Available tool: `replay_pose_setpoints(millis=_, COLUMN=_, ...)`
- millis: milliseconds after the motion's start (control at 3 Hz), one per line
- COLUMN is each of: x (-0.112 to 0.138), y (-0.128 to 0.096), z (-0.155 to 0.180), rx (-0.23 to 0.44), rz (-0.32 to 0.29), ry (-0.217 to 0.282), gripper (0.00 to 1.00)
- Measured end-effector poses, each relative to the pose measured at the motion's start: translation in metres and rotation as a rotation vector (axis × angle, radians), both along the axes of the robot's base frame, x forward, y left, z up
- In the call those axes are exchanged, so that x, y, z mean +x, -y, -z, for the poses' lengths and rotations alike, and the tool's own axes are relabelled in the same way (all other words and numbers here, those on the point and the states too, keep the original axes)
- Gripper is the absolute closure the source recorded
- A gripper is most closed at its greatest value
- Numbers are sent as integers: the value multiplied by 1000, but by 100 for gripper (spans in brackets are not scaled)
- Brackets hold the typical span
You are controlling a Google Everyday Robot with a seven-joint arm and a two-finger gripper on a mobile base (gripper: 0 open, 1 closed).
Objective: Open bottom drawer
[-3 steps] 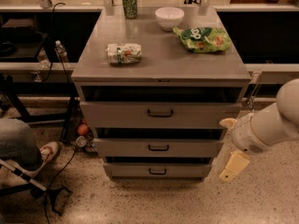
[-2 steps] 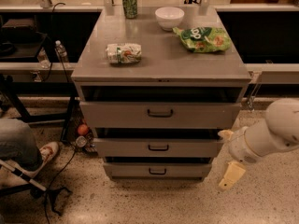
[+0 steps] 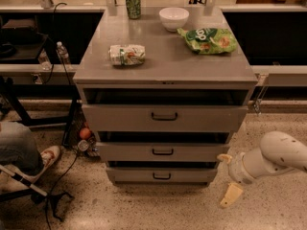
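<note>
1. Your white gripper (image 3: 223,180) hangs low off the right front corner of the grey metal cabinet (image 3: 165,84), its two cream fingers (image 3: 231,195) apart and empty, probably to swing in at handle height.
2. The shallow grey bottom drawer (image 3: 134,175), lowest of the cabinet's three, is barely out, its dark bar handle (image 3: 161,176) untouched.
3. On the cabinet's surface (image 3: 163,51): one green can (image 3: 133,4), one white bowl (image 3: 173,18), one green bag (image 3: 208,40), one white can on its side.
</note>
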State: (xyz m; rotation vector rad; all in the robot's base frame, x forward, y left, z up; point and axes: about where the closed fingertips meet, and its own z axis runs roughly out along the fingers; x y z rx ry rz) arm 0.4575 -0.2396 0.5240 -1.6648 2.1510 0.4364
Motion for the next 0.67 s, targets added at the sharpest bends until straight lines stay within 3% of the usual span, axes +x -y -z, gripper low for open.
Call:
replay_pose_setpoints(millis=333, x=-2, y=1, z=55, rx=73, rz=14, ry=-17, gripper=0)
replay_pose_setpoints(millis=667, x=-9, y=-14, z=106, rx=165, rz=28, ry=-46, gripper=0)
